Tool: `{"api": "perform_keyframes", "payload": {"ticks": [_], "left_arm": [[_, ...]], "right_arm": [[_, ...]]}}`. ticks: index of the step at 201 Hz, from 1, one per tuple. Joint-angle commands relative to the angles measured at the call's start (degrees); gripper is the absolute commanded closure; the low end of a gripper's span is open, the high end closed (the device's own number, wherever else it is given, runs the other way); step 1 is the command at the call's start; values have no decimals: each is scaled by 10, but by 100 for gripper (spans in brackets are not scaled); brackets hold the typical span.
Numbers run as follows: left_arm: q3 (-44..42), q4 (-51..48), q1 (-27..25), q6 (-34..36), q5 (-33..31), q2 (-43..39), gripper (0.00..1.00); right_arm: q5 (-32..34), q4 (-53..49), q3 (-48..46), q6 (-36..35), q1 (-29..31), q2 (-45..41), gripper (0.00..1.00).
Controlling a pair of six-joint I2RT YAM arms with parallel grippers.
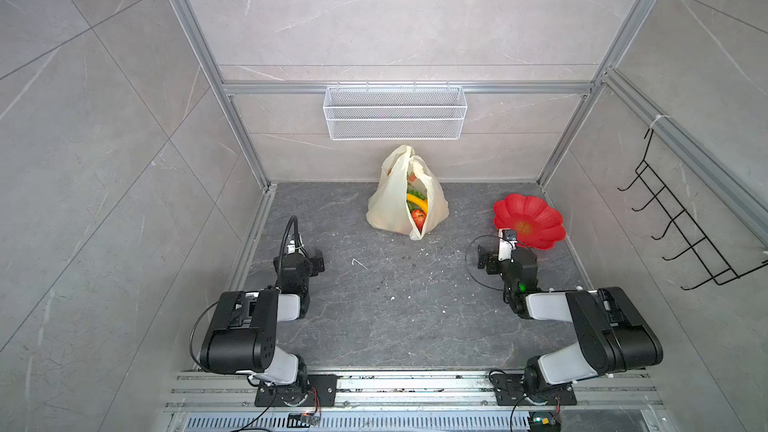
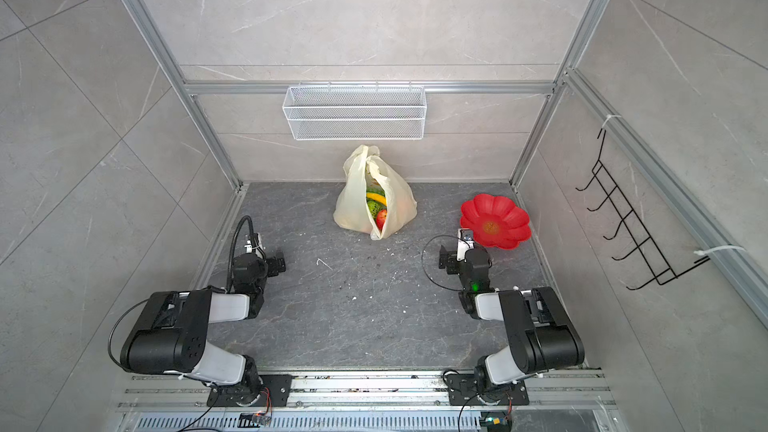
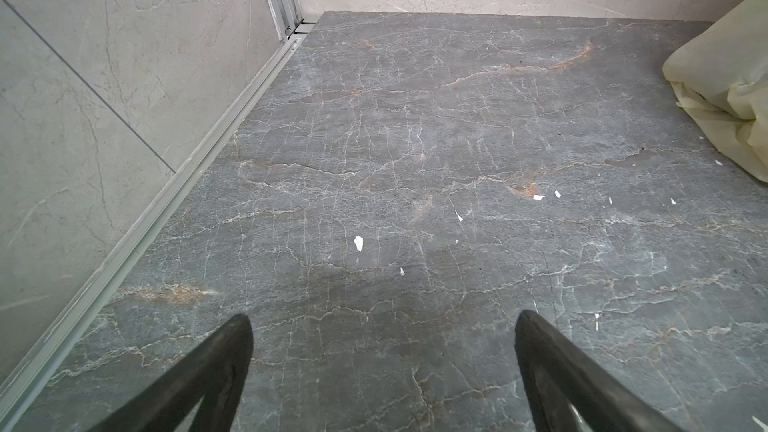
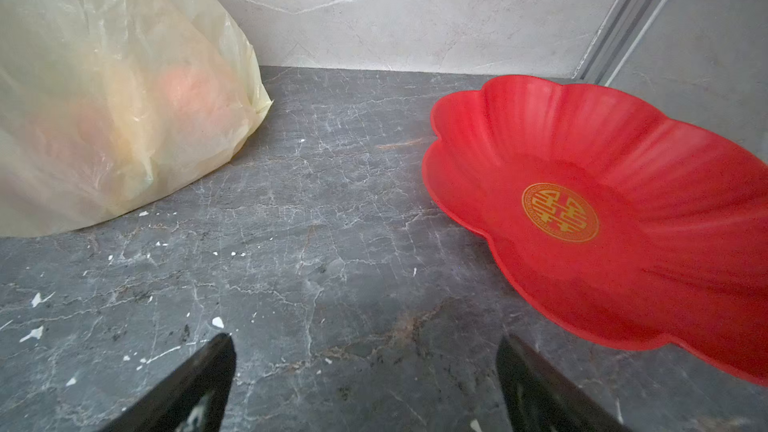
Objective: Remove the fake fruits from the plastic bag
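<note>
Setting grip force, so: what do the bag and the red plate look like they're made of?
The plastic bag: thin cream film, translucent and crinkly; the fake fruits show through as blurred colour. The red plate: likely rigid moulded plastic, smooth with a soft sheen, fluted petals, printed gold emblem; glazed ware cannot be ruled out.

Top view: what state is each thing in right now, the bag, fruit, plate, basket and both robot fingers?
Plastic bag, standing upright, split open at the front.
Fake fruits, inside the bag, none taken out yet.
Red plate, empty.
Wire basket, hanging on the back rail, empty.
Left fingers, open, holding nothing.
Right fingers, open, holding nothing.
</note>
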Motion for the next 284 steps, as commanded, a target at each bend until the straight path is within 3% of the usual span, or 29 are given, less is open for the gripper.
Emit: {"api": "perform_keyframes", "payload": {"ticks": [1,231,263,284], "left_arm": [[2,22,4,3,5,-2,0],[-5,34,2,9,3,-3,0],[-34,45,-19,23,-21,-56,0],[-35,-27,-86,62,-83,-140,0]], "right_arm": [[-8,-6,9,-6,-1,3,1],[-25,4,0,-19,-1,-4,0],[-35,4,-29,-51,23,-69,0],[-16,-123,-11,-71,64,-164,0]]}}
